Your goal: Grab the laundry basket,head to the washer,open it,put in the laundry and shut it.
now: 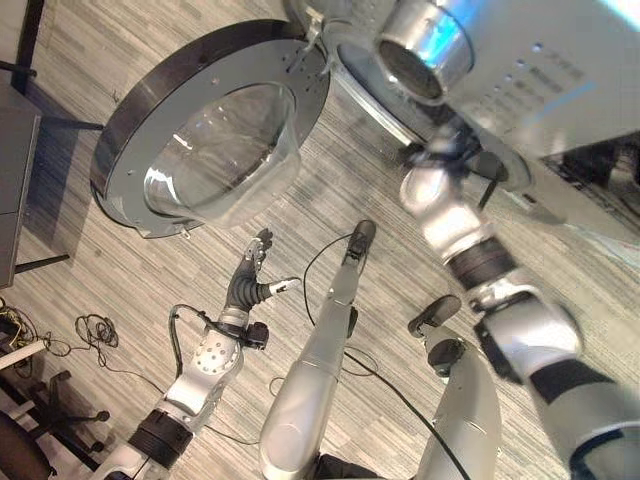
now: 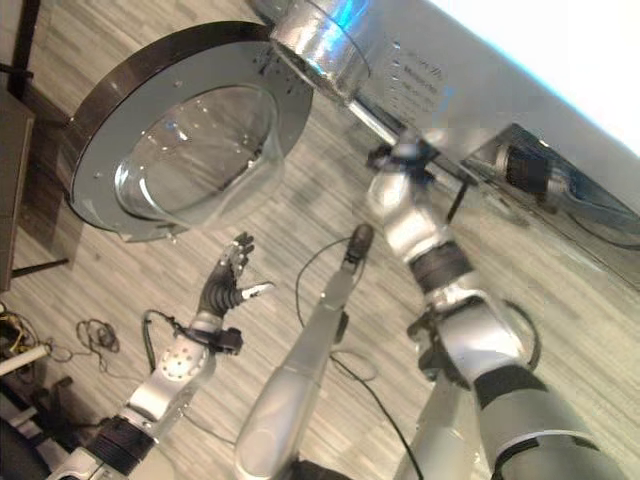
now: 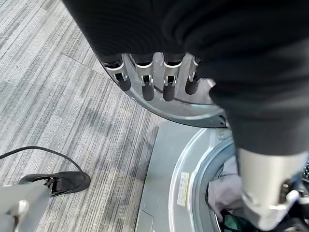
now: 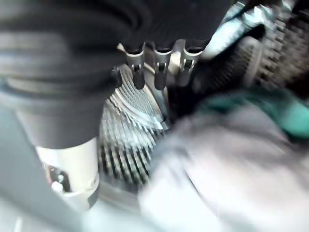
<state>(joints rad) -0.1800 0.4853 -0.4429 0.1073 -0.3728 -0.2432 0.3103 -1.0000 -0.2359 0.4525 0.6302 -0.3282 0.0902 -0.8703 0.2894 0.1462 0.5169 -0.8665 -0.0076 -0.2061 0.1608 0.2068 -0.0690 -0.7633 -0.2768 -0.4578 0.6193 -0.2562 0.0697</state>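
Reaching into the washer (image 1: 520, 90), the right arm is passing through the round opening, and the right hand (image 4: 159, 72) is sitting inside the drum (image 4: 130, 130). In the right wrist view its fingers are hanging fairly straight and loose, with nothing gripped, just above the laundry (image 4: 231, 159), a pile of pale grey cloth with a teal piece beside it. That laundry is lying in the drum, and the left wrist view is showing it too, behind the steel rim of the opening. The washer door (image 1: 215, 135) is standing wide open to the robot's left, its glass bowl facing the camera. The left hand (image 1: 250, 275) is hovering over the striped floor (image 1: 120, 260) below the door, apart from it, fingers spread and relaxed, holding nothing. A dark table (image 1: 15, 180) is standing at the far left.
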